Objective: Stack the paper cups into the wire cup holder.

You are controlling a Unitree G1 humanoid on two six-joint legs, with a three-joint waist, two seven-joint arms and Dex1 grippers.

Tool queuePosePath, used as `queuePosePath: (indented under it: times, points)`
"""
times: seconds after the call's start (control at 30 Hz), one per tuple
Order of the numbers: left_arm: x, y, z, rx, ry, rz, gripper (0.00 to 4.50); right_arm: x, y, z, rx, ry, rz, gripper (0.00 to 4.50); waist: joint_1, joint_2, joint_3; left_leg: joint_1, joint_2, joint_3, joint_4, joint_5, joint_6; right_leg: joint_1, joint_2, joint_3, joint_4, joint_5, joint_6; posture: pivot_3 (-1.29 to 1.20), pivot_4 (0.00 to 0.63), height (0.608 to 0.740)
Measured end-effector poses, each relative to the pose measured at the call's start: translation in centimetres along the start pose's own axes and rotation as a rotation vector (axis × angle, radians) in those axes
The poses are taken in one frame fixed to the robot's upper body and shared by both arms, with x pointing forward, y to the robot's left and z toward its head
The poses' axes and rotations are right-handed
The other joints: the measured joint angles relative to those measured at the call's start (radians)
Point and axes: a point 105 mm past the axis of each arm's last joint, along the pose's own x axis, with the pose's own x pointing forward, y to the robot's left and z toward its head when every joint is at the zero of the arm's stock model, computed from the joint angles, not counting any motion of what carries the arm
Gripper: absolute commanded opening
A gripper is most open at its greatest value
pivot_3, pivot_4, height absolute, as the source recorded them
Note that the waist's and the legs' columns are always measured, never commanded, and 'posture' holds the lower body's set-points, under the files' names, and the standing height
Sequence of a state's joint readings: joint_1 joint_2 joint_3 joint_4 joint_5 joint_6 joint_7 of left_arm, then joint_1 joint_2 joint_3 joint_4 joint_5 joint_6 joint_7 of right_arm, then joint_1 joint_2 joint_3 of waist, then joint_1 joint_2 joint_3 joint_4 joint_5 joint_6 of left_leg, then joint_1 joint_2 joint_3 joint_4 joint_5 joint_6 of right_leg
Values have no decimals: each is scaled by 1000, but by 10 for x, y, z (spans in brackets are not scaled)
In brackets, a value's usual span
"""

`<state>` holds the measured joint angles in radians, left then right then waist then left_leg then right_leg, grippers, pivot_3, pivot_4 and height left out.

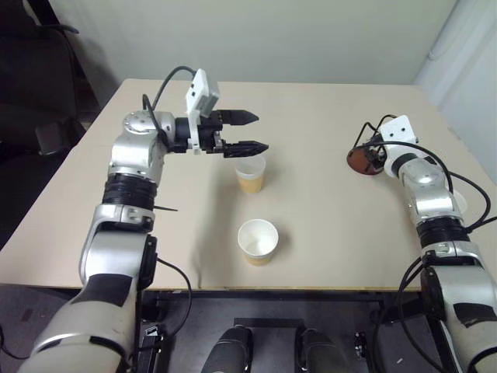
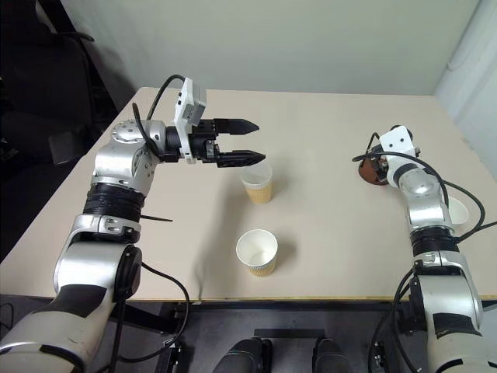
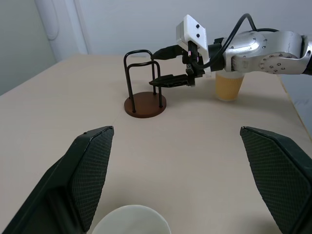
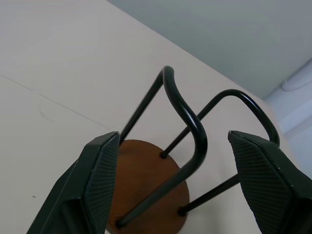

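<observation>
Beige laminate tabletop (image 1: pixel 326 225) is basically the whole scene, and nothing's stacked yet as far as I can tell. The black wire cup holder on its round reddish-brown base (image 3: pixel 145 95) sits empty off on the robot's right side. The right end effector (image 4: pixel 187 187) is level with it, fingers spread wide with the wire loops showing between them, not touching anything that I can see. The left end effector (image 1: pixel 250 132) hangs in the air just above the farther tapered paper cup with the tan-orange band (image 1: pixel 250 172), fingers also spread, holding nothing. A second identical white-rimmed paper cup (image 1: pixel 258 241) stands upright nearer the front edge, and a third one (image 3: pixel 229 85) sits by the right forearm. So zero cups in, all the picking and dropping is left to do.
</observation>
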<state>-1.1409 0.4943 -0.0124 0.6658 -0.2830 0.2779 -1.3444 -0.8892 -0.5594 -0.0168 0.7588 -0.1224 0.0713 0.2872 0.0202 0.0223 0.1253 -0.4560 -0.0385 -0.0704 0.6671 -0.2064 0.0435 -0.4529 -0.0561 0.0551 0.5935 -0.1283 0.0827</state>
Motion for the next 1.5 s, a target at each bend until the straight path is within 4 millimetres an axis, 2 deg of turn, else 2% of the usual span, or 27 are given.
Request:
queuePosePath:
  times: [0.1, 0.2, 0.47, 0.5, 0.87, 1.0, 1.17, 1.33, 1.4, 1.5]
  points:
    - [0, 0, -1, -7, 2, 2, 4443, 0, -2, -5, -13, 11, -5, 3593, 0, 0, 0, 0, 0, 0, 0, 0, 0, 0, 0, 0, 0, 0, 0, 0, 150, 740]
    - [-1, 0, -1, -9, 3, 3, 4500, 0, -3, -7, -18, 19, -6, 3002, -1, 0, 0, 0, 0, 0, 0, 0, 0, 0, 0, 0, 0, 0, 0, 0, 150, 740]
    - [-1, 0, -1, -9, 3, 5, 4500, 0, -5, -4, -3, 9, -8, 144, 0, 0, 0, 0, 0, 0, 0, -1, -1, 0, 0, 0, 0, 0, -1, 0, 150, 740]
    - [0, 0, -1, -9, 3, 5, 4500, 0, -6, -1, 1, -1, -10, 35, 0, 0, 0, 0, 0, 0, 0, -1, -1, 0, 0, 0, 0, 0, -1, 0, 150, 740]
    - [0, 2, -2, -10, 2, 17, 4500, -2, -4, -1, 40, 2, 17, 35, 0, 0, 0, 0, 0, 0, 0, -1, -1, 0, 0, 0, 0, -1, -1, 0, 150, 740]
    - [0, 2, -3, -14, 2, 17, 4500, -9, 9, 8, 117, -29, 141, 35, 0, 0, 0, 0, 0, 0, -1, -1, -1, 0, 0, 0, 0, -2, -3, 0, 150, 740]
    - [-1, 2, -5, -20, 5, 7, 4500, -34, 34, 27, 214, -73, 414, 35, 1, 0, 0, -1, 0, 0, -1, -1, -1, 0, 0, -1, -1, -5, -7, 0, 150, 740]
    - [-2, 3, -5, -16, 10, -6, 4500, -64, 38, 50, 192, -105, 594, 35, 4, 0, 0, -2, 0, -1, -1, 0, -1, 0, 0, -1, -1, -6, -9, 0, 150, 740]
    - [-5, 2, -5, -11, 18, -23, 4500, -78, 44, 55, 164, -106, 672, 35, 3, 0, 0, -1, 0, -1, 0, -1, -2, 0, 0, -1, -1, -6, -9, 0, 150, 740]
    - [-4, -1, -8, 1, 44, -59, 4500, -86, 56, 53, 142, -82, 736, 35, 0, 0, 0, -1, 0, 0, 0, 0, -1, 0, 0, -1, -1, -6, -9, 0, 150, 740]
